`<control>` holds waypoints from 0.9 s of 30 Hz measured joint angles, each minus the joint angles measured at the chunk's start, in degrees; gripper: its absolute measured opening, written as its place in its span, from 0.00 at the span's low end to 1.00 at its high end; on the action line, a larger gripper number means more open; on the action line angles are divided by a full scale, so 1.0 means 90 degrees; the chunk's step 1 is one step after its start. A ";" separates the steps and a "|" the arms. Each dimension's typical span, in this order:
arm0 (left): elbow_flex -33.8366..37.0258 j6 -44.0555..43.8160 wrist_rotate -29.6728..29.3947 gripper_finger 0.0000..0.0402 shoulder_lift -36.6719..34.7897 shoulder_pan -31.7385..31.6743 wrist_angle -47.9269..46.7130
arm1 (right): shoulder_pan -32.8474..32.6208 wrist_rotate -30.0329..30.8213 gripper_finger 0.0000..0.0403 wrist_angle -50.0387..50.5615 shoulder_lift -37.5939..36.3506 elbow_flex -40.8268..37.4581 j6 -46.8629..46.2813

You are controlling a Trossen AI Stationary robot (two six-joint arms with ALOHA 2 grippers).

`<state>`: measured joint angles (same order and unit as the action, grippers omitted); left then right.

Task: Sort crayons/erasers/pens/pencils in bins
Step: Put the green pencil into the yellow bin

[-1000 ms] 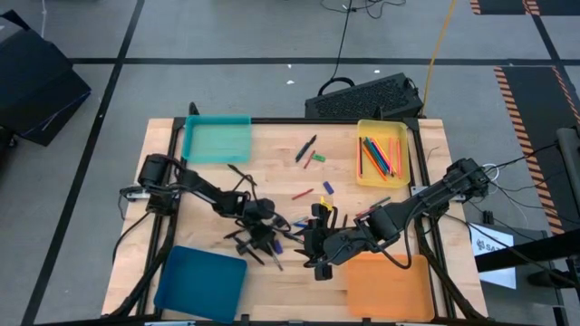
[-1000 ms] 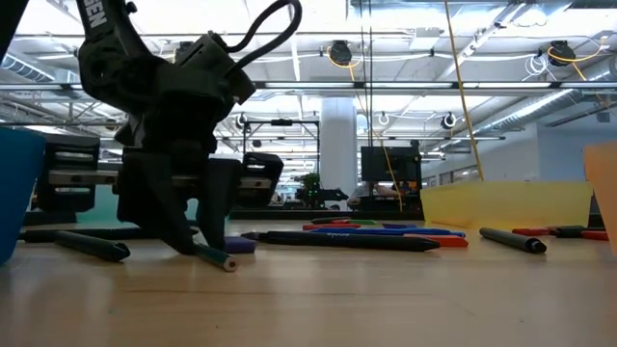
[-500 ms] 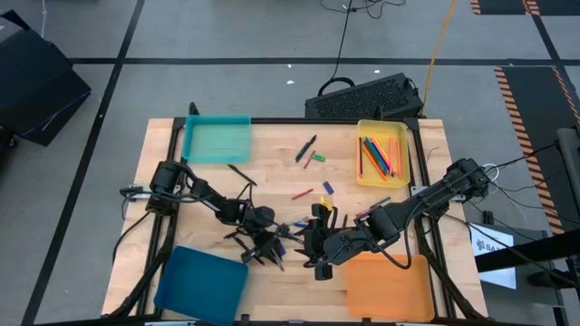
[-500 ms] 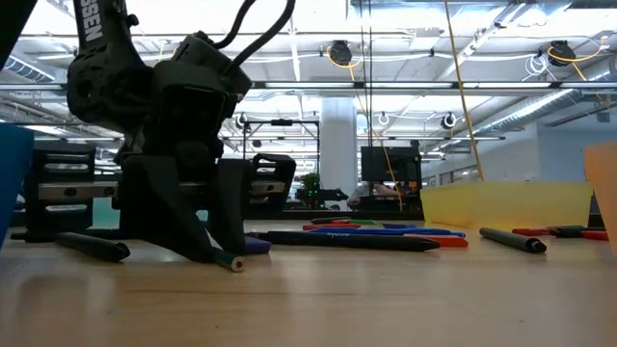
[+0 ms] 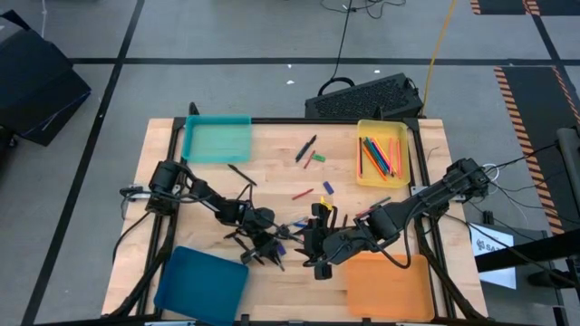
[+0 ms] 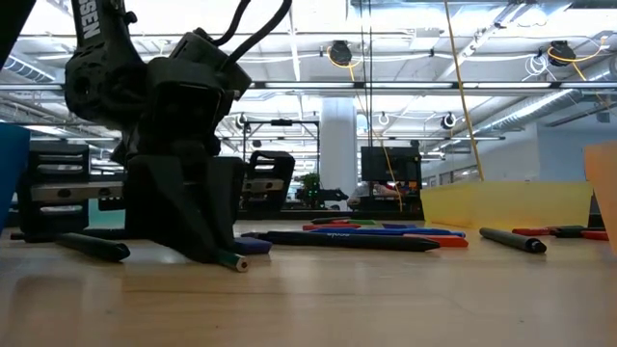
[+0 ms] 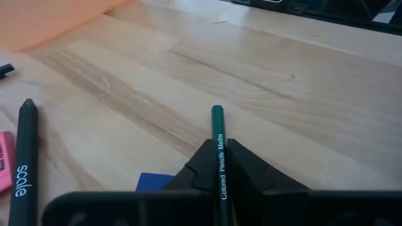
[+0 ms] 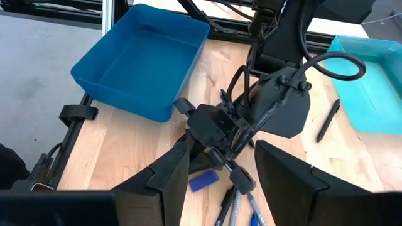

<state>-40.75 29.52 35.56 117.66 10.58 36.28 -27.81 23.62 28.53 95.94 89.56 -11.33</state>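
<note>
From my station, the left gripper blocks most of the green pencil in the low view; only its tip shows. My left wrist camera cuts off the black pen and a pink eraser at the frame edge. From overhead, the small sticks under both grippers are too tangled to separate.

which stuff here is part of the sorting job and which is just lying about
Job:
- green pencil, shut in the left hand
- pencils in the yellow bin
- pens on the table
- teal bin, blue bin, orange bin
- right hand, open

Lying about:
- black case behind the table
- cables on the floor
</note>
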 joint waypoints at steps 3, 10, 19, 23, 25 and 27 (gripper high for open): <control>0.0005 -0.0135 -0.0143 0.04 -0.0197 -0.0027 -0.0147 | 0.0000 0.0000 0.43 -0.0002 0.0000 0.0000 0.0000; 0.0029 -0.0257 -0.0966 0.06 -0.1091 0.0012 -0.1094 | 0.0000 0.0018 0.43 0.0238 -0.0170 0.0000 0.0007; -0.0342 -0.2027 -0.1109 0.01 -0.2797 -0.0215 -0.2449 | -0.0002 0.0586 0.43 0.1067 -0.0934 0.0007 0.1186; -0.1033 -0.3835 -0.1194 0.00 -0.3335 -0.0522 -0.3004 | -0.0007 0.0582 0.43 0.1027 -0.0907 0.0005 0.2638; -0.1420 -0.4686 -0.1193 0.00 -0.3503 -0.0697 -0.3280 | -0.0006 0.0679 0.43 0.0991 -0.0895 0.0005 0.3284; -0.1794 -0.5339 -0.1214 0.01 -0.3620 -0.0853 -0.3484 | -0.0005 0.0736 0.43 0.0920 -0.0901 0.0005 0.3746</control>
<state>-56.90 -18.53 24.63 85.08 2.90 4.93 -27.86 30.24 36.80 87.83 89.60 22.38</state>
